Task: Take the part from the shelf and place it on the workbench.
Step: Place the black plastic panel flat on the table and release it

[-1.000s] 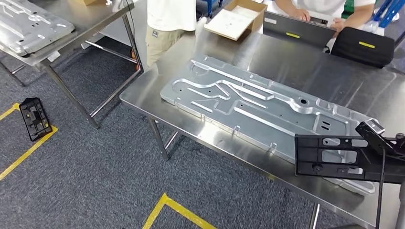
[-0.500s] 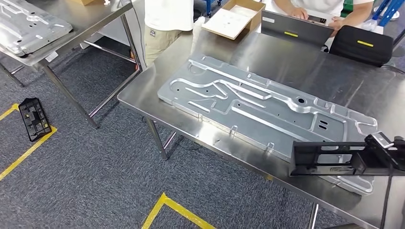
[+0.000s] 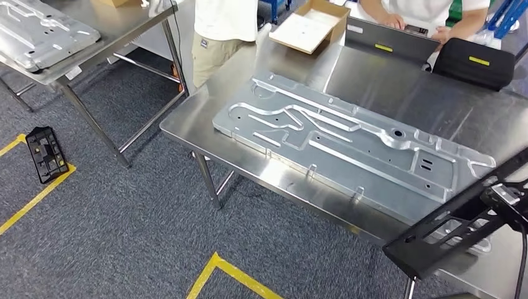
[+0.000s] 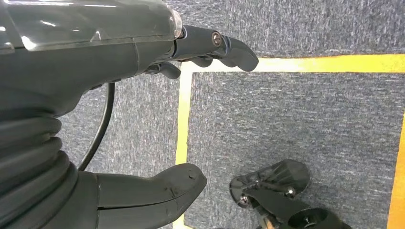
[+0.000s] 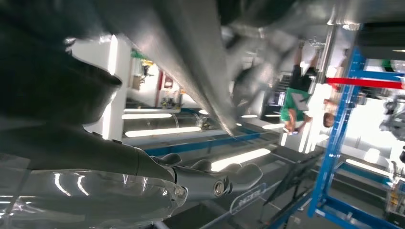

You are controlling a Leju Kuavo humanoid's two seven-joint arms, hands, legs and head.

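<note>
Where the right hand (image 3: 512, 198) grips it, the part (image 3: 448, 227) tilts — over the workbench (image 3: 398, 87) edge.

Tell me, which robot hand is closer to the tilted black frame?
Right. The right robot hand holds the black frame tilted above the workbench's near corner; the left robot hand hangs over carpet with yellow tape, away from it.

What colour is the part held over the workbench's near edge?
Black part, clearest in the head view.
</note>
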